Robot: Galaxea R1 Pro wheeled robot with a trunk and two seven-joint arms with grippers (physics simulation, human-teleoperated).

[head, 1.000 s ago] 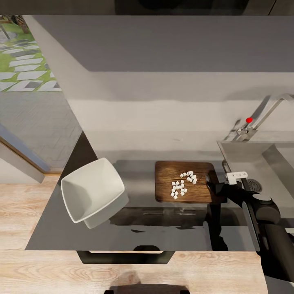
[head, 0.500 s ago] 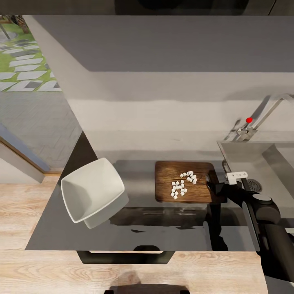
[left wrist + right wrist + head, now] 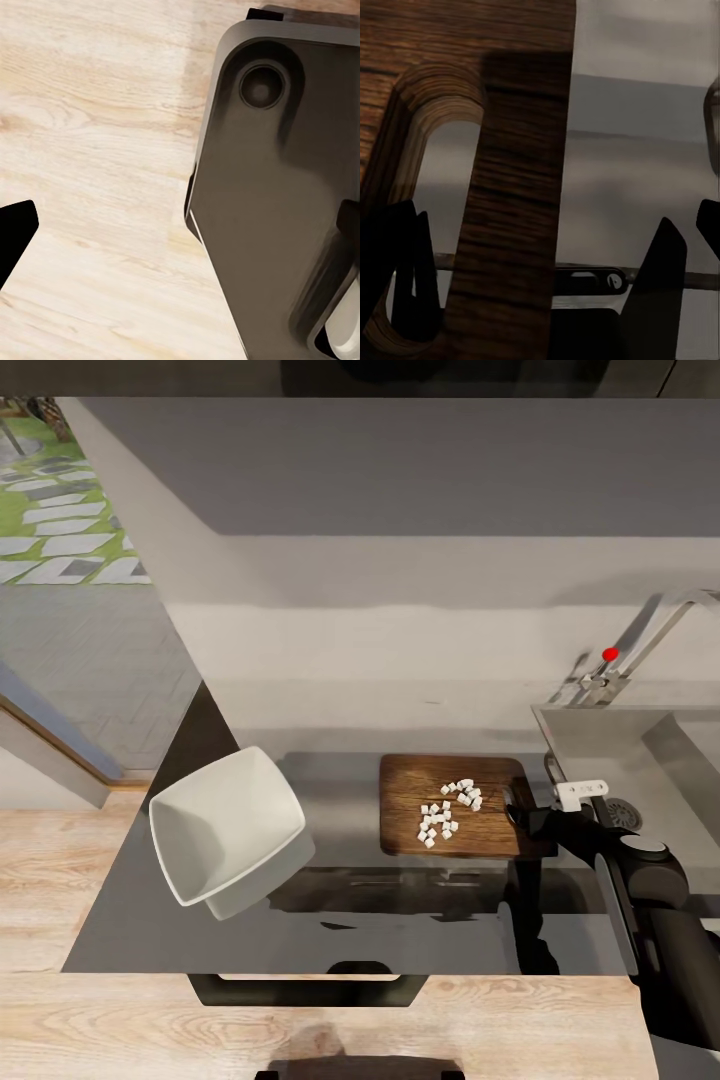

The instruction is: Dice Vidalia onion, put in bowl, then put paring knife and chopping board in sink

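Note:
The brown chopping board (image 3: 405, 830) lies on the dark countertop (image 3: 400, 920) with several white cubes of diced onion (image 3: 448, 810) on it. At the board's right end, by the handle hole, is my right gripper (image 3: 522, 812). It is open, and in the right wrist view its dark fingers (image 3: 401, 277) stand on either side of the strip of board (image 3: 514, 165) beside the slot. The white squarish bowl (image 3: 225, 835) sits left of the board and looks empty. My left gripper (image 3: 180, 232) is open over the floor. The paring knife is out of view.
The steel sink (image 3: 600, 735) with its chrome tap (image 3: 640, 640) lies just right of the board, behind my right arm. A grey wall runs along the back. In the left wrist view, pale wood floor (image 3: 90, 135) and the robot's dark base (image 3: 285, 187) show.

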